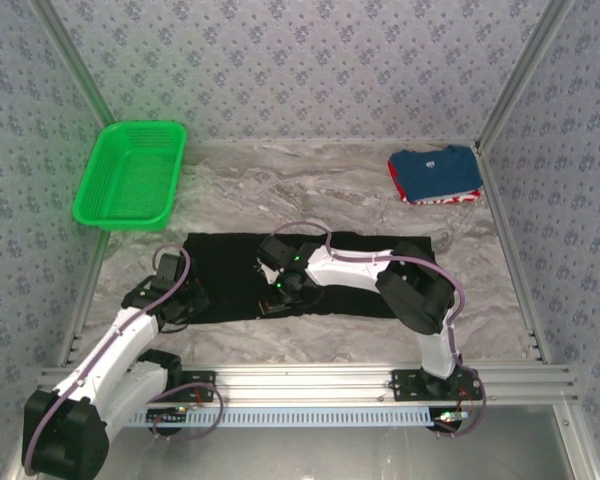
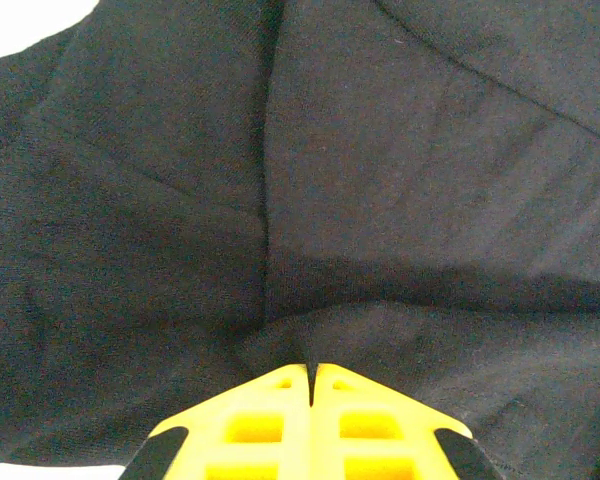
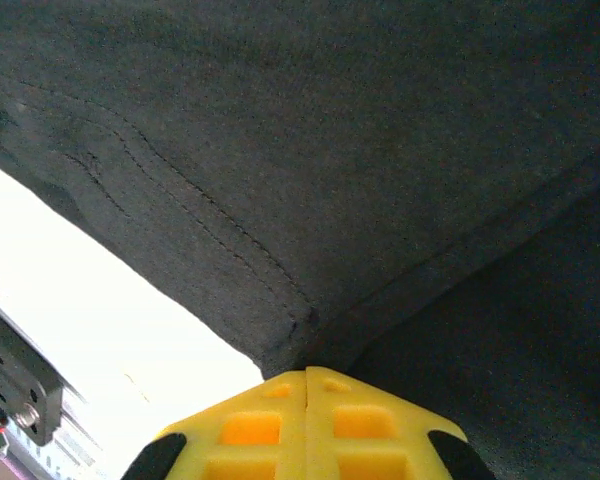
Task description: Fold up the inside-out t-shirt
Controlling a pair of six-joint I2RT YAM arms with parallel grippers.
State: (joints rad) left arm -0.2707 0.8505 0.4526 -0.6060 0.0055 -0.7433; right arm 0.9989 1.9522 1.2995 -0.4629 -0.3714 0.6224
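Note:
The inside-out t-shirt [image 1: 230, 265] lies spread as a wide black band across the middle of the table. My left gripper [image 1: 187, 300] sits at its left end. In the left wrist view its yellow fingers [image 2: 260, 420] are shut, and a ridge of black cloth [image 2: 400, 180] is pinched up into the tips [image 2: 310, 368]. My right gripper [image 1: 280, 292] reaches over to the shirt's near edge at its middle. It [image 3: 306, 372] is shut on a stitched hem corner of the shirt [image 3: 330, 150], with the bright table beside it.
A green basket [image 1: 130, 175] stands at the back left. A folded blue shirt with red trim [image 1: 435, 175] lies at the back right. The marble tabletop [image 1: 310, 190] is bare behind the shirt. An aluminium rail [image 1: 310, 380] runs along the near edge.

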